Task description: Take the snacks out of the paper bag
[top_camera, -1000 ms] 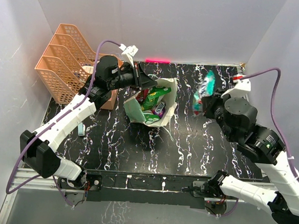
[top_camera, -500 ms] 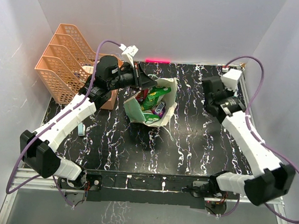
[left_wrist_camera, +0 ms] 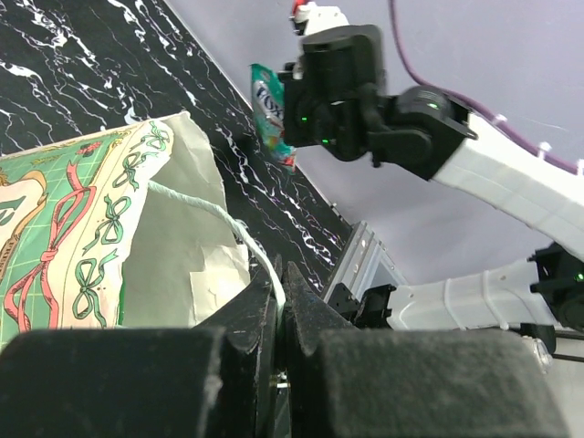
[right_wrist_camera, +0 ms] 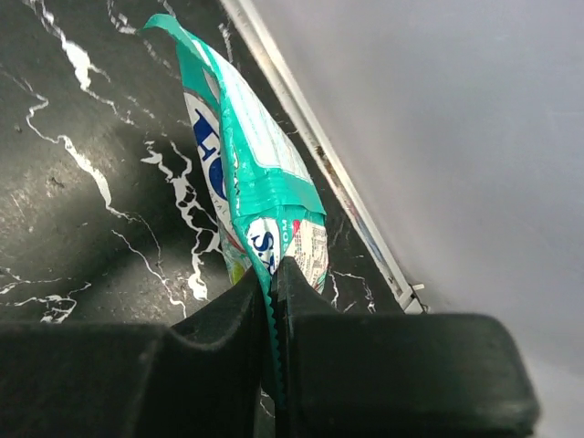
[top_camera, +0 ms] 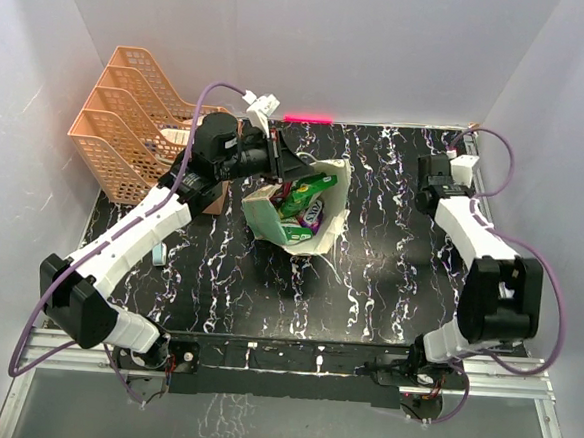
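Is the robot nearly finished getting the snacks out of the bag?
Not nearly. Done: one teal packet is out of the paper bag. In hand: the right gripper pinches that packet near the table's right edge, and the left gripper is shut on the bag's string handle. Left: green and purple packets sit inside the bag.

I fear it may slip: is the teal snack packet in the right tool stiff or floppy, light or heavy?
Probably floppy: the teal snack packet is thin and creased. Likely light, since the right tool carries it shut on one edge alone. Its glossy film may be slippery.
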Robot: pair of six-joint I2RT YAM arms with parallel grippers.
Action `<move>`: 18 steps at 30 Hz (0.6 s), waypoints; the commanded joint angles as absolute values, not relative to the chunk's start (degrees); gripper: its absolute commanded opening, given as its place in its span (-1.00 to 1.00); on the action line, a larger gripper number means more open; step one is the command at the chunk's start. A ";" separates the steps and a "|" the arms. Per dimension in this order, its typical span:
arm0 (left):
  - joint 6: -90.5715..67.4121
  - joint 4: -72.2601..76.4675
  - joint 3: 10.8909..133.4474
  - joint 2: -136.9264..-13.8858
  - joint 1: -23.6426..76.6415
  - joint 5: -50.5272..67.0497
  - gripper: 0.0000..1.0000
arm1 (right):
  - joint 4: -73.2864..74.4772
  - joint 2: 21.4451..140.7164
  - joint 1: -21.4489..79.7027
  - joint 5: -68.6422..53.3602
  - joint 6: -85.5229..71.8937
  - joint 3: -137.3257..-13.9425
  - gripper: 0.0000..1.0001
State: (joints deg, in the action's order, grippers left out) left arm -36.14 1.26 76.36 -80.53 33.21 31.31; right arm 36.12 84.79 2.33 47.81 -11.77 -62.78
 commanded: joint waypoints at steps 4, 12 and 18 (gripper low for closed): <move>-34.55 0.25 77.73 -76.80 34.58 31.76 -1.00 | 33.86 97.16 3.15 47.22 -11.94 -71.28 -0.85; -33.97 0.00 77.37 -76.18 34.83 31.39 -1.00 | 32.39 110.98 7.68 36.86 -11.62 -81.07 -0.85; -34.03 -0.04 76.67 -75.49 34.83 31.18 -1.00 | 31.99 115.33 7.89 31.41 -10.99 -84.18 -0.64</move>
State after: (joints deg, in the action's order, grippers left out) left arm -34.48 -0.80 76.36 -78.89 34.48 30.76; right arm 34.22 114.24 8.29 36.53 -11.62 -80.23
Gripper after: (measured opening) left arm 0.007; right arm 0.130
